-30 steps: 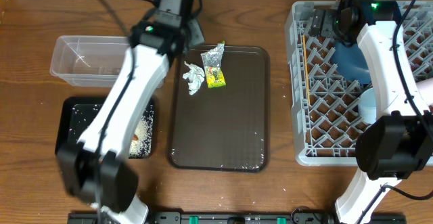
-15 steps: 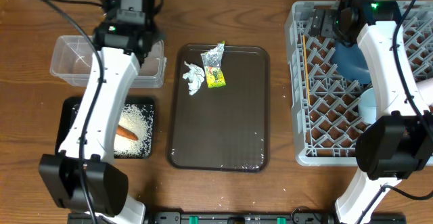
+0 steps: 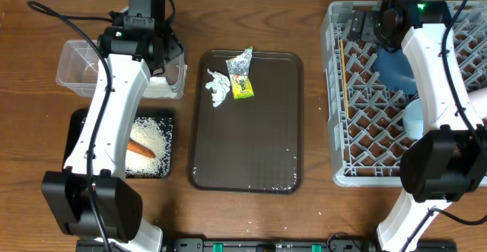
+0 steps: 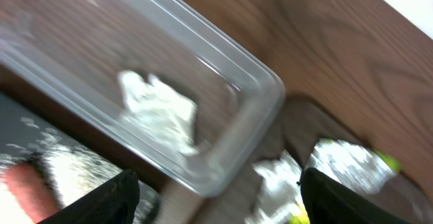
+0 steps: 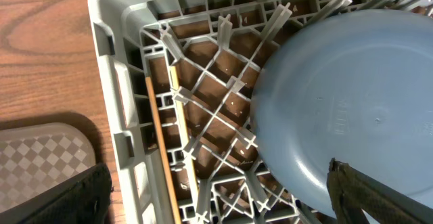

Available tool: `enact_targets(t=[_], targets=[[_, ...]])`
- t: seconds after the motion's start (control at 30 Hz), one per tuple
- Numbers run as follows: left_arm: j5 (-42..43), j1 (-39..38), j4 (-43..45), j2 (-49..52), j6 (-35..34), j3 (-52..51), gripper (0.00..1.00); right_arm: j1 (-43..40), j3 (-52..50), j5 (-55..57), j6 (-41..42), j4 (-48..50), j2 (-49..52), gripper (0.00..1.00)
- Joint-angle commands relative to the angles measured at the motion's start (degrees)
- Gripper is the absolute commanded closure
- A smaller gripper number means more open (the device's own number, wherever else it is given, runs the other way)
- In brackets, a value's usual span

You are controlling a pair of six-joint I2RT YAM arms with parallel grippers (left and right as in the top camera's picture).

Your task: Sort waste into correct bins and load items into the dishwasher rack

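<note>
— Where is the rubbish that needs sorting?
— On the brown tray (image 3: 243, 153), up at its far end. The crumpled paper (image 3: 218, 87) lies just beside the foil wrapper (image 3: 241, 75), on the wrapper's left.
— Which hand is closer?
— The left hand (image 4: 216, 183). It hangs over the clear tub (image 3: 84, 73), just left of the tray's far corner. Its fingers are wide and hold nothing. So the paper is to its right. The right hand (image 5: 223, 197), wide too, is well past the tray's right side, over the rack (image 3: 338, 92).
</note>
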Motion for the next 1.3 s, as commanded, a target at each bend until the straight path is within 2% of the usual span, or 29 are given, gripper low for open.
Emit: enact_targets(t=[0.0,0.17,0.43,0.67,0.87,1.03,1.07,1.13,1.27], targets=[[11.9,-1.8,0.0,0.8,2.7,-0.8,0.22,0.3,0.0,0.6,0.6,-0.1,-0.3,0.01],[12.3,-6.6,0.8,2.8,2.7,-2.5,0.23,0.3,0.0,0.6,0.6,-0.1,-0.3,0.01],[12.3,-12.3,2.9,12.4,2.4,-3.4,0.37,0.3,0.0,0.6,0.6,-0.1,-0.3,0.01],[12.2,-13.7,4.6,19.2,2.5,-3.4,0.37,0.3,0.0,0.6,0.6,-0.1,-0.3,0.01],[3.5,-13.7,4.8,21.1,3.6,-3.4,0.36,0.3,0.0,0.6,0.7,-0.1,-0.3,0.01],[2.6,-13.7,4.8,21.1,5.4,-3.4,0.38,0.3,0.0,0.6,0.6,-0.1,-0.3,0.01],[2.6,-13.7,4.8,21.1,5.4,-3.4,0.41,0.3,0.0,0.6,0.6,-0.1,-0.3,0.01],[2.6,-13.7,4.8,21.1,5.5,-3.4,0.57,0.3,0.0,0.6,0.6,-0.1,-0.3,0.01],[2.7,-13.7,4.5,21.1,5.5,-3.4,0.81,0.3,0.0,0.6,0.6,-0.1,-0.3,0.01]])
